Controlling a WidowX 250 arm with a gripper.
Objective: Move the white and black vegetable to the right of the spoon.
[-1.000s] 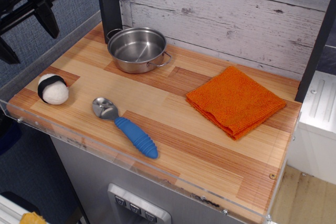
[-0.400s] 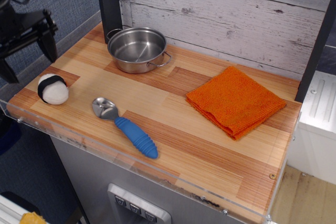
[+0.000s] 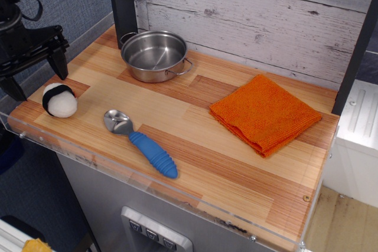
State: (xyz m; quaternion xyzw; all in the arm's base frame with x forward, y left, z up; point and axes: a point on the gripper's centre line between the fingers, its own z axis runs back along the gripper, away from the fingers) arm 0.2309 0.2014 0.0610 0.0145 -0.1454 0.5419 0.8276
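The white and black vegetable [image 3: 59, 100] sits on the wooden tabletop [image 3: 236, 157] close to its left edge, near the front-left corner, with its black band wrapped over the upper part and the white body facing forward. The black tool [image 3: 36, 82] hangs above and just behind it at the left edge, its two fingers [image 3: 59, 63] spread wide and pointing down, with nothing between them; whether the tips touch the tabletop cannot be told. The spoon [image 3: 140, 143] lies near the front edge, to the right of the vegetable and apart from it, its shiny bowl toward the left and its ribbed blue handle running toward the front edge. A steel pot [image 3: 155, 56] stands toward the back-left corner, close to the back edge. A folded orange cloth [image 3: 264, 113] lies flat toward the right edge, well apart from the spoon and the pot.
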